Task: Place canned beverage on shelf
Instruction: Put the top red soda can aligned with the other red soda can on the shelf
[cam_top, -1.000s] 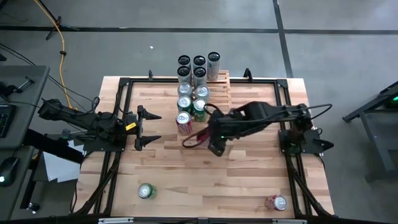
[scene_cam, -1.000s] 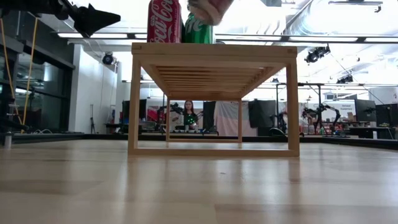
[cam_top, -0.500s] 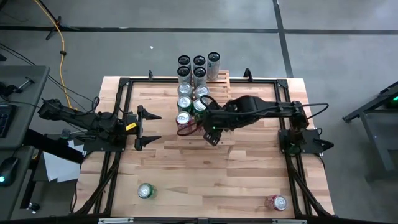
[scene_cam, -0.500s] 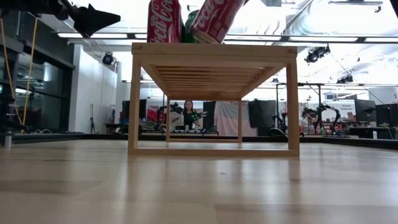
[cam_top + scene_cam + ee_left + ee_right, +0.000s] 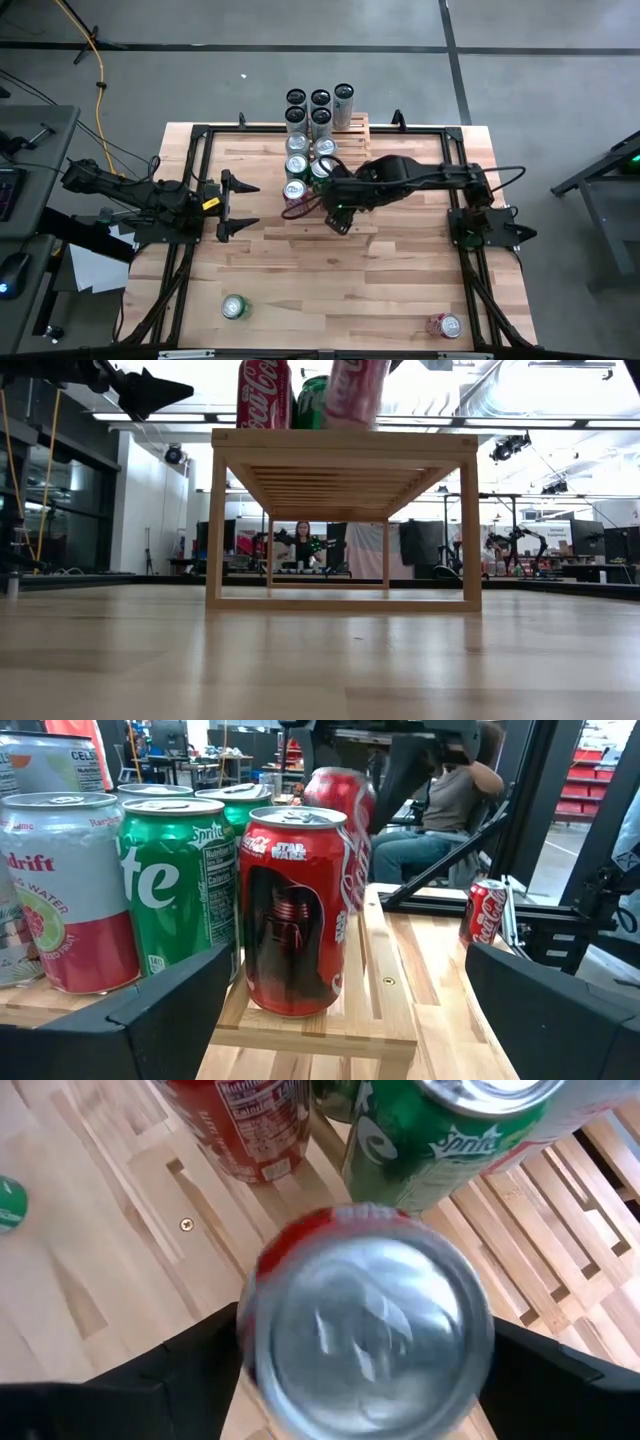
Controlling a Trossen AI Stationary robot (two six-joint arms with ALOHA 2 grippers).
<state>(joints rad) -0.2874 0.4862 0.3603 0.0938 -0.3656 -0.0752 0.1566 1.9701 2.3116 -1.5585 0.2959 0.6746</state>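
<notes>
My right gripper (image 5: 345,198) is opening around a red can (image 5: 365,1330) at the near edge of the pale slatted wooden shelf (image 5: 340,440). In the low view the can (image 5: 355,390) stands nearly upright, its bottom at the shelf's top; whether it rests there I cannot tell. Several cans stand on the shelf, among them a red Coca-Cola can (image 5: 295,910) and a green Sprite can (image 5: 180,880). My left gripper (image 5: 245,203) is open and empty left of the shelf. My right gripper has the red can's side wall (image 5: 250,1320) between its two opening fingers, one finger (image 5: 200,1375) on each side, just below the top end. The fingers slant down from above and the table's right. The can sits nearly upright, its silver top toward the wrist camera.
A green can (image 5: 233,307) lies near the table's front left and a red can (image 5: 445,325) near the front right. Bare wooden tabletop (image 5: 300,270) lies between them. A person sits in the room beyond the table (image 5: 303,545).
My right gripper has gone toward the table's far edge and left, up to the shelf's near edge, and is now opening around the red can. The can has turned from tilted to nearly upright beside the Coca-Cola and Sprite cans.
</notes>
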